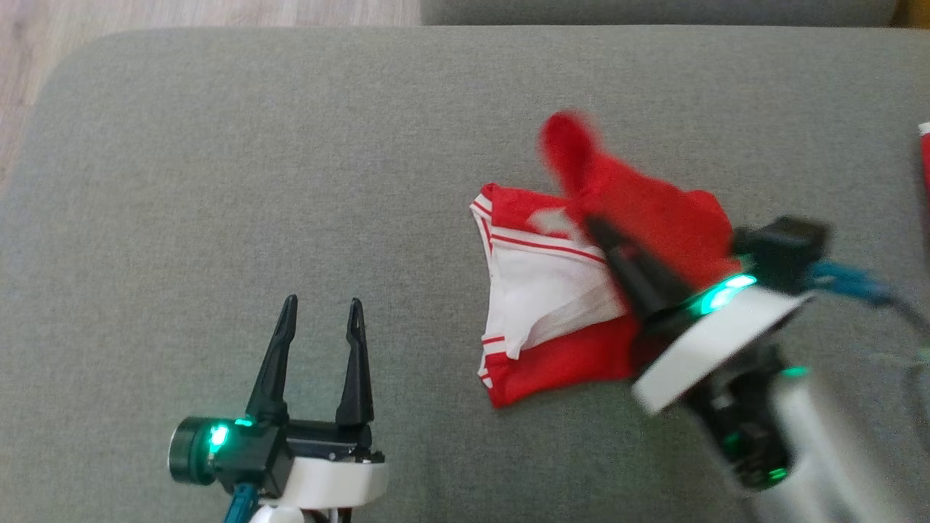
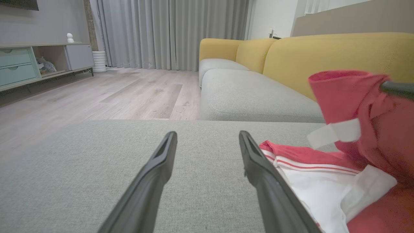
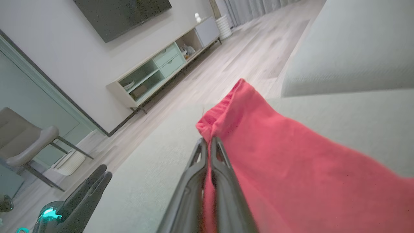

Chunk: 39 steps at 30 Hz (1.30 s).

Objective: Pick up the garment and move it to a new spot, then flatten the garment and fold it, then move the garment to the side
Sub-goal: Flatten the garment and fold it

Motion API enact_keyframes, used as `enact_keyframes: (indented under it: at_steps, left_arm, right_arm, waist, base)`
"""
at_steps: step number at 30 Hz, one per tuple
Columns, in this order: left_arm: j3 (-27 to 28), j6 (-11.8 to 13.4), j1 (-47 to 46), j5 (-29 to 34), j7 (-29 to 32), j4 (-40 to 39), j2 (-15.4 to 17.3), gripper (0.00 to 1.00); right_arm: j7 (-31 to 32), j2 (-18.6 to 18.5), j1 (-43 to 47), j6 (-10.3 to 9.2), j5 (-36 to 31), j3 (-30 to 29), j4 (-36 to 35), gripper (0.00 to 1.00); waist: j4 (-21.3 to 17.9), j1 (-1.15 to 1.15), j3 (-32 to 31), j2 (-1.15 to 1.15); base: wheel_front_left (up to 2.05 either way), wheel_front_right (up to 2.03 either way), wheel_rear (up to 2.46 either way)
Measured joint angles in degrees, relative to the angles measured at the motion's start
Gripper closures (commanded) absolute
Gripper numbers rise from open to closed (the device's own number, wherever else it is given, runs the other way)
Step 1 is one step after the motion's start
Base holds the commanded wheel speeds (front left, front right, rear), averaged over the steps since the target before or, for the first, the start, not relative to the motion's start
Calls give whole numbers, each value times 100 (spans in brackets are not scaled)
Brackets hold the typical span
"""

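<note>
Fingers of the left gripper (image 1: 323,301) stand spread and empty above the cushion (image 1: 218,181), near its front edge. Further in, toward the right edge, the right gripper (image 1: 592,224) is clenched on a red fold of the garment (image 1: 552,290) and holds it raised, while the white part lies on the seat. The cloth looks light, soft and floppy; a hem or corner would likely give the surest hold.

Grey seat cushion (image 1: 218,181) up front, pale wood floor (image 2: 97,94) beyond, yellow-backed sofa (image 2: 323,51), grey curtains (image 2: 168,32) at back, TV (image 3: 123,13) over low cabinet (image 3: 161,64) w/ drawers, chair (image 3: 26,139) nearby.
</note>
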Motion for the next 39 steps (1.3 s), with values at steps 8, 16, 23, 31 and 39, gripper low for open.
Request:
enact_keyframes:
  at_steps: [8, 16, 23, 31, 39]
  left_arm:
    - [-40, 37, -52, -40, 1, 40, 0, 0]
    - [-40, 85, -73, -100, 1, 40, -2, 0]
    - [75, 85, 183, -132, 1, 42, -3, 0]
    - [280, -25, 804, -130, 1, -12, -1, 0]
    - [576, -274, 1305, -73, 1, 55, 2, 0]
  right_arm:
    - [-482, 563, -2, 0, -93, 925, 1083, 0]
    - [-1611, 643, -136, 0, -107, 307, 933, 0]
    - [-2799, -124, 289, 0, 97, -632, 1151, 0]
    - [-3284, -369, 1092, 0, -699, -354, 2219, 0]
    - [-3285, 112, 1729, 0, -1861, -654, 2315, 0]
  waist:
    - [146, 0, 91, 0]
    - [141, 0, -67, 0]
    - [20, 0, -489, 0]
    - [-167, -1, -1093, 0]
    - [-364, -2, -1541, 0]
  base:
    - [0, 0, 0]
    - [0, 0, 0]
    - [0, 0, 0]
    - [0, 0, 0]
    - [0, 0, 0]
